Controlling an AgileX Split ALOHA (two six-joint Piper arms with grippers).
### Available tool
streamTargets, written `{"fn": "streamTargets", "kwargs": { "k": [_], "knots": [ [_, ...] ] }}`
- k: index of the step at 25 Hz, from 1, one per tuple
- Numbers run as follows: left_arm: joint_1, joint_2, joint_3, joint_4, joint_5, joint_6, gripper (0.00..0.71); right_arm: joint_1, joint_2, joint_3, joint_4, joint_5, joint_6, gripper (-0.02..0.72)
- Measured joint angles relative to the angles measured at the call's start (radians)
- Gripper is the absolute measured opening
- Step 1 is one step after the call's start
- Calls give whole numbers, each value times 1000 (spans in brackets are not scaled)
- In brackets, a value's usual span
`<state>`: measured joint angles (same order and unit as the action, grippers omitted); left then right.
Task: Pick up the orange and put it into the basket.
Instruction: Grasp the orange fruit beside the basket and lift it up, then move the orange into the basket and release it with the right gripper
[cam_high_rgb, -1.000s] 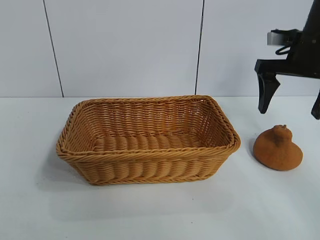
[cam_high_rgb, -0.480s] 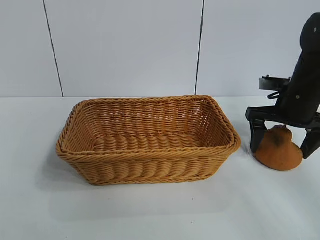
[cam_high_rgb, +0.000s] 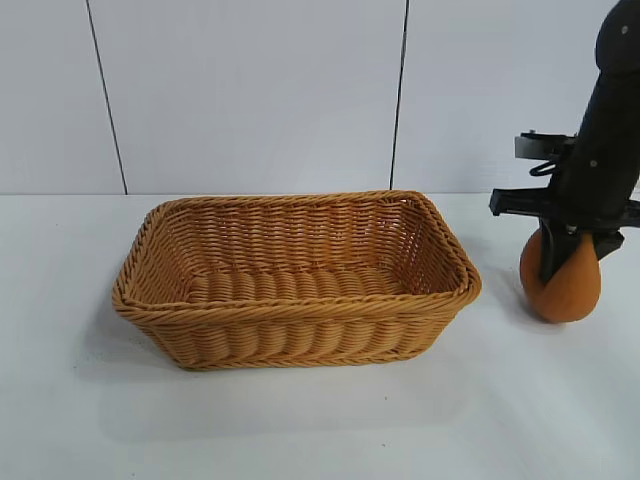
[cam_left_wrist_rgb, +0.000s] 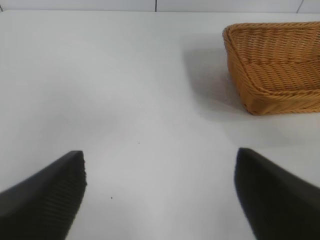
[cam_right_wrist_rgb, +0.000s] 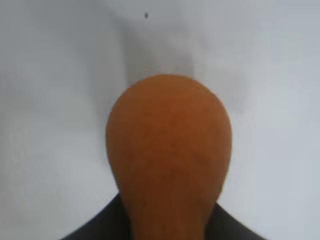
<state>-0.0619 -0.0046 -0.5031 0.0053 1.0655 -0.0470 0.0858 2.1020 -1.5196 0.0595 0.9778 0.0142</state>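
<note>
The orange (cam_high_rgb: 566, 288) is a dull brownish-orange fruit just right of the basket (cam_high_rgb: 300, 338), low at the white table. My right gripper (cam_high_rgb: 558, 258) comes down from above and is shut on the orange, one black finger crossing its front. In the right wrist view the orange (cam_right_wrist_rgb: 169, 140) fills the middle between the dark fingers of the right gripper (cam_right_wrist_rgb: 169, 210). My left gripper (cam_left_wrist_rgb: 160, 155) is open and empty over bare table, off to the side of the basket (cam_left_wrist_rgb: 239, 75); it does not show in the exterior view.
The woven tan basket is empty and stands mid-table. A white panelled wall (cam_high_rgb: 250, 90) closes the back. Bare white table (cam_high_rgb: 300, 420) lies in front of the basket and to its left.
My right gripper came down over the orange and closed on it. The orange now looks narrower and taller, and its underside sits a little higher than before.
</note>
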Motion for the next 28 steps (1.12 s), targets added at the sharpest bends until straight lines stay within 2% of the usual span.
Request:
{"fn": "streamTargets", "kwargs": {
  "k": [8,16,24,28],
  "knots": [
    [0,0,0,1,0,0,582,-1,-46,-309,18,221,0,85],
    [0,0,0,1,0,0,582,44,-47,-430,69,232,0,85],
    [0,0,0,1,0,0,582,276,-46,-430,100,239,0,85],
    [0,0,0,1,0,0,582,407,-45,-430,98,173,0,85]
  ]
}}
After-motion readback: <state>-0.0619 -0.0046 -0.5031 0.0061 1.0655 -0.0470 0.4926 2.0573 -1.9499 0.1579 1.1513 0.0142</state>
